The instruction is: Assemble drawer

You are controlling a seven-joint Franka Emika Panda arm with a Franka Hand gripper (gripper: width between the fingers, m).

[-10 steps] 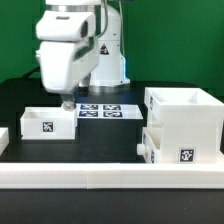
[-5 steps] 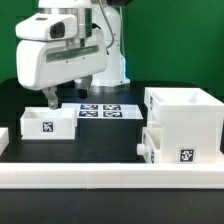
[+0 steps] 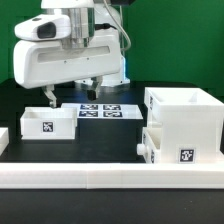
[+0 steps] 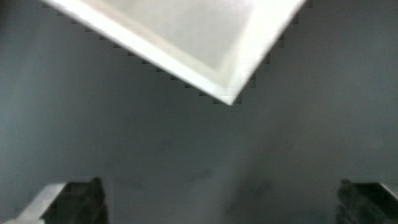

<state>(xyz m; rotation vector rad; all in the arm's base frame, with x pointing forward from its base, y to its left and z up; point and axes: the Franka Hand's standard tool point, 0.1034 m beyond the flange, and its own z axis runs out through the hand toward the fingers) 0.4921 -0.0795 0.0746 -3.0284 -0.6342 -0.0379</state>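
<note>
The white boxy housing (image 3: 184,122) stands at the exterior view's right. One low tray (image 3: 150,146) sits in its lower slot, knob outward. The other tray (image 3: 45,123), with a square tag on its front, lies loose at the left. My gripper (image 3: 72,93) hangs open and empty just above and behind this loose tray, with its fingers (image 3: 52,97) spread wide. In the wrist view the gripper (image 4: 222,205) shows only dark fingertips (image 4: 71,200) over the black table. A white corner (image 4: 196,40) lies beyond them; I cannot tell which part it belongs to.
The marker board (image 3: 100,110) lies flat behind the loose tray, under the arm. A long white rail (image 3: 110,176) runs along the front of the black table. The robot's base (image 3: 108,70) stands at the back.
The hand has turned broadside to the exterior camera. Its fingers now stand wide apart above the loose tray's back edge.
</note>
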